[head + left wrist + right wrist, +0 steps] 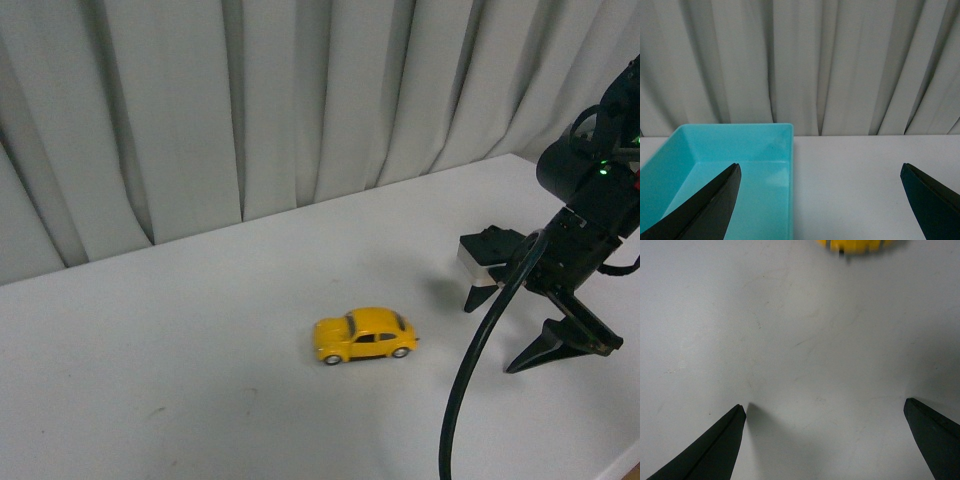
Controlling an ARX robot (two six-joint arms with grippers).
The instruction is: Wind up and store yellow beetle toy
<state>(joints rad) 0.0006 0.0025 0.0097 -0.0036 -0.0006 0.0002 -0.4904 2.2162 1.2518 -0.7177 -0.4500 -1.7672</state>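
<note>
Right gripper [492, 337] angled downward, jaws spread wide, nothing between the fingers. Left gripper [820, 166] held level, jaws equally wide, empty.

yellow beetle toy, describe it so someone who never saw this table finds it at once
A white table stands before a pale pleated curtain. Near its middle, left of the open right gripper, sits the yellow beetle toy. It is the only bright-yellow thing there: a rounded car with black wheels.

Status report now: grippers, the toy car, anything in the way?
Left gripper open, empty. Right gripper open, short of the yellow beetle toy. Toy upright on table, nothing between.
</note>
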